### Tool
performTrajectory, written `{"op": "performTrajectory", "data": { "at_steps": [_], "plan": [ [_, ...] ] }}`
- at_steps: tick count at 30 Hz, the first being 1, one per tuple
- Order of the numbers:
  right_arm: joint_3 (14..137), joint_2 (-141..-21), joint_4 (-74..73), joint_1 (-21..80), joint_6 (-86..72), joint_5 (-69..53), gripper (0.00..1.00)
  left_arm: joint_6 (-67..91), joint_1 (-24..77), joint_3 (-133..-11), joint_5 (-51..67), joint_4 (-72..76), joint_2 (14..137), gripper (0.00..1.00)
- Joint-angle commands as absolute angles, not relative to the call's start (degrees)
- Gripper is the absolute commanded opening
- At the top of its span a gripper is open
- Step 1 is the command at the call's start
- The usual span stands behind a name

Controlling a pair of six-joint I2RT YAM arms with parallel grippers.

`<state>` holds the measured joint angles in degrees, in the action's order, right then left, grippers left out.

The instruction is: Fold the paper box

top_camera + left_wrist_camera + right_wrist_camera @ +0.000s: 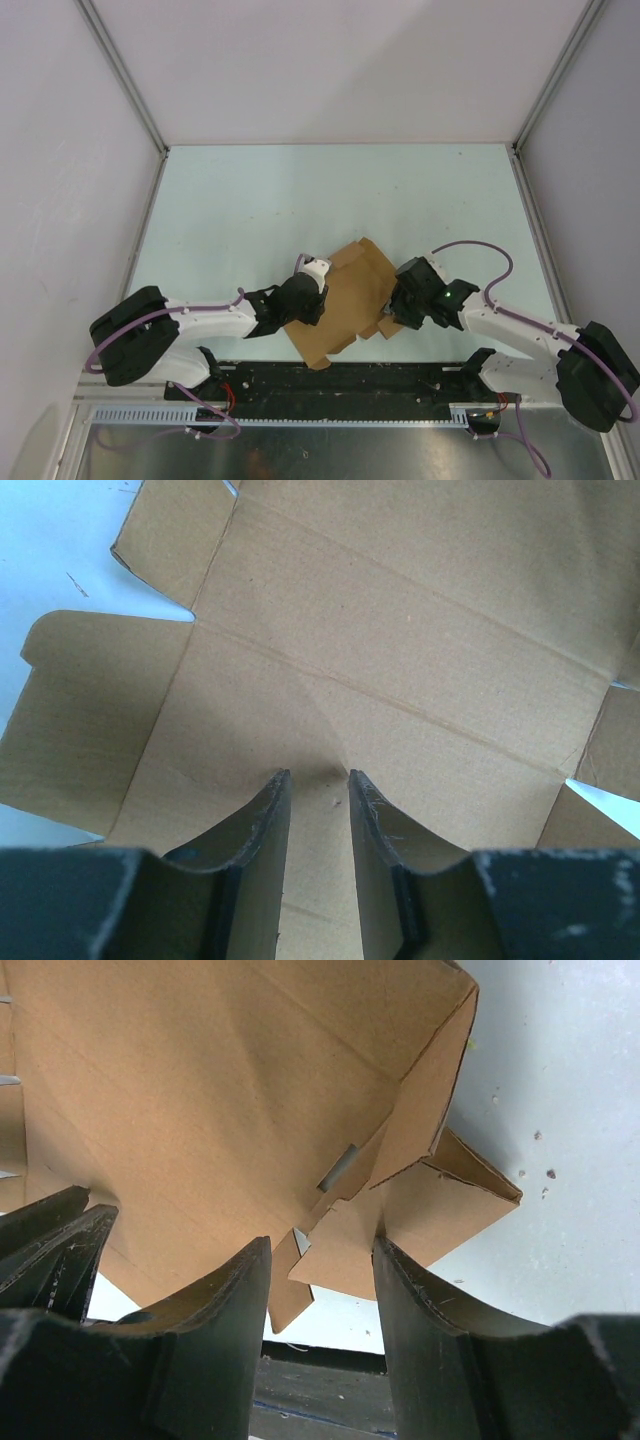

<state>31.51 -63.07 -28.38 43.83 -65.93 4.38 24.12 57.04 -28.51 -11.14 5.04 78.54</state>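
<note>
White walls enclose a pale table (250,200). On it, between the two claws, lies the paper box (345,295), a brown die-cut sheet, mostly flat. The left claw (318,775) sits over a creased panel, jaws narrowly apart with cardboard showing in the gap; I cannot tell if it pinches. The right claw (320,1245) stands open, with a raised corner flap (440,1200) and small tab (288,1295) between its fingers.
</note>
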Motion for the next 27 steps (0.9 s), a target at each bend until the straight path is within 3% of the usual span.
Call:
{"op": "performTrajectory", "data": {
  "at_steps": [1,12,21,25,26,27],
  "plan": [
    [31.3,-63.9,-27.0,44.2,-65.3,6.6,0.51,24.8,57.4,-29.6,-9.9,4.8,79.2,0.34],
    [31.4,-60.9,-28.6,44.0,-65.2,6.2,0.51,24.7,57.4,-29.6,-9.9,4.8,79.2,0.34],
    [31.4,-50.2,-42.4,43.1,-69.0,7.5,0.53,24.5,57.4,-29.9,-9.7,4.6,78.8,0.34],
    [31.3,-45.5,-49.7,43.2,-71.0,9.3,0.61,24.4,57.4,-30.1,-9.6,4.5,78.9,0.34],
    [31.4,-44.8,-50.3,43.1,-71.0,9.3,0.69,24.5,57.4,-30.1,-9.6,4.4,78.8,0.34],
    [31.3,-44.0,-50.8,42.8,-71.4,9.2,0.71,24.5,57.3,-30.1,-9.5,4.4,78.9,0.34]
  ]
}}
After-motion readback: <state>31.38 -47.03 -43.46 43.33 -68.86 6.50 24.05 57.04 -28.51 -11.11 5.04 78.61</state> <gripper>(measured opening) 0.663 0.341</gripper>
